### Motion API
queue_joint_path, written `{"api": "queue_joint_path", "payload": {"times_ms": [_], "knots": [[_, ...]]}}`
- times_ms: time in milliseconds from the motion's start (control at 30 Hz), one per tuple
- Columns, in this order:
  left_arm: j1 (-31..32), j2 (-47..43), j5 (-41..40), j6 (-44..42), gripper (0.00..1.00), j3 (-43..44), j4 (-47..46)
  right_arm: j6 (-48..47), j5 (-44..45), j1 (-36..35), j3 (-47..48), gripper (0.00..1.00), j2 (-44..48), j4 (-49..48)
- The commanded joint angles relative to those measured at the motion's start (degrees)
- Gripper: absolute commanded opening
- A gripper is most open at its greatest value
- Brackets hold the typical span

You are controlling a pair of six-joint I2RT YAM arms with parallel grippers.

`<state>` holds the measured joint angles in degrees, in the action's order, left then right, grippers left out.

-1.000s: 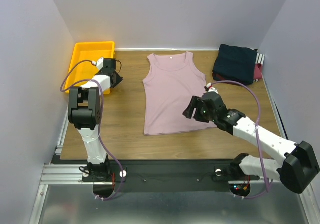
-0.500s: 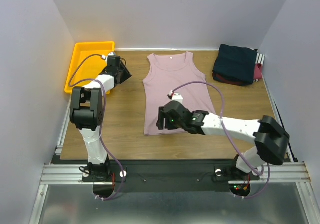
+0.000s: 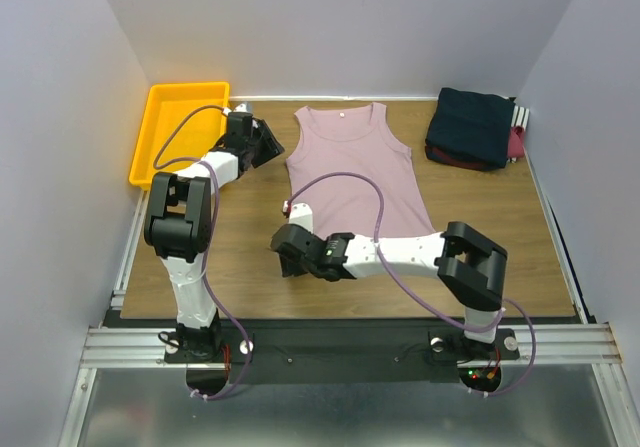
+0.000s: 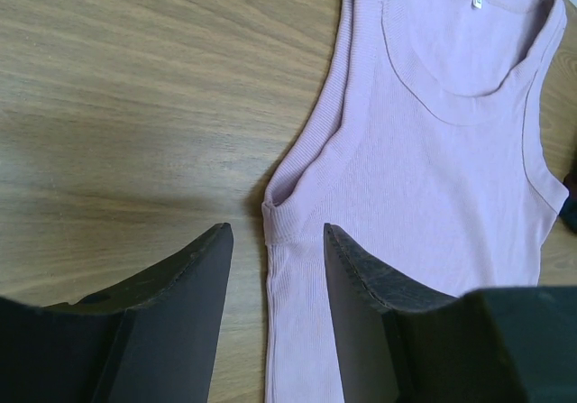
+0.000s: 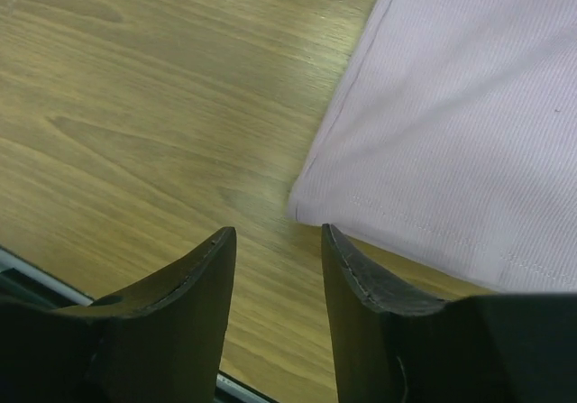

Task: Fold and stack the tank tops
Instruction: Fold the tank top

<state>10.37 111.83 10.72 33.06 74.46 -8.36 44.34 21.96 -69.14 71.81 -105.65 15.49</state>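
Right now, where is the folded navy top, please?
In the top view, the folded navy top lies in the far right corner, right of the pink tank top.

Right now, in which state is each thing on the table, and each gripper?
pink tank top: spread flat, unfolded.
navy tank top: folded, on top of the far-right pile.
maroon tank top: mostly hidden under the navy one.
yellow tray: upright, far left.
left gripper: open, above the pink top's armhole.
right gripper: open, above its hem corner.
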Motion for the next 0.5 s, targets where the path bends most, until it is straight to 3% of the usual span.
{"api": "queue_joint_path", "payload": {"times_ms": [0,300,467], "knots": [[-0.18,-3.90,1.49,-0.54,0.56,-0.63,-2.80,-1.01,7.22,-2.04,5.70,0.48,-2.63,2.88],[-0.18,-4.69,2.20,-0.10,0.56,-0.45,-2.63,-1.97,11.62,-2.75,9.92,0.34,-9.22,6.04],[-0.18,-5.04,2.37,0.25,0.56,-0.71,-2.63,-2.32,12.15,-2.92,11.33,0.33,-11.86,7.28]]}}
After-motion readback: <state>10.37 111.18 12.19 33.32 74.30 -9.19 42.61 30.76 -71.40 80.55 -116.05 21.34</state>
